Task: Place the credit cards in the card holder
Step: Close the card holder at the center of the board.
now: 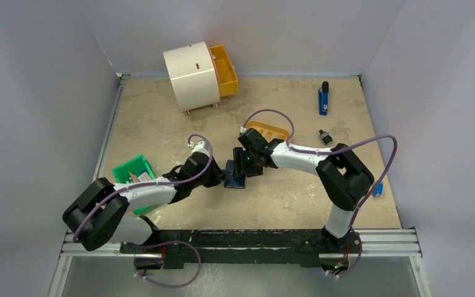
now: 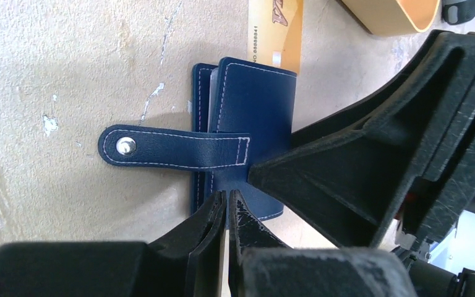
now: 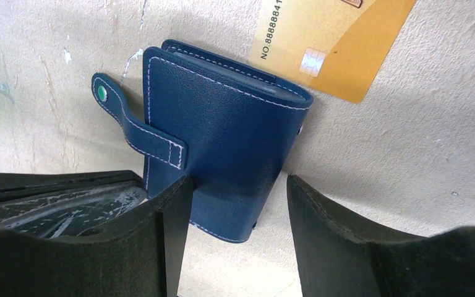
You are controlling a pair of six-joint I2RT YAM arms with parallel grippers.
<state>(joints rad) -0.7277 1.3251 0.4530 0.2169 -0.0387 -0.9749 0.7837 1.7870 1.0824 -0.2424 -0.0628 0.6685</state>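
The credit card (image 3: pixel 340 43) runs off the top edge of the right wrist view, its printed number cut short, and one corner is hidden behind the card holder (image 3: pixel 222 142). The card holder's near end disappears behind the left gripper (image 2: pixel 227 207). Whether those closed fingers pinch anything cannot be told. In the top view the card holder is small and partly covered but can be made out.

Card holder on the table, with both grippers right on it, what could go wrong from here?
1. The card holder lies folded with its snap tab unfastened and no pocket showing, so a card pushed at it would probably just slide it.
2. The left gripper, shut, and the right gripper, open astride the holder, sit very close and could collide.
3. The credit card lies at the holder's far edge; moving the holder may drag it.
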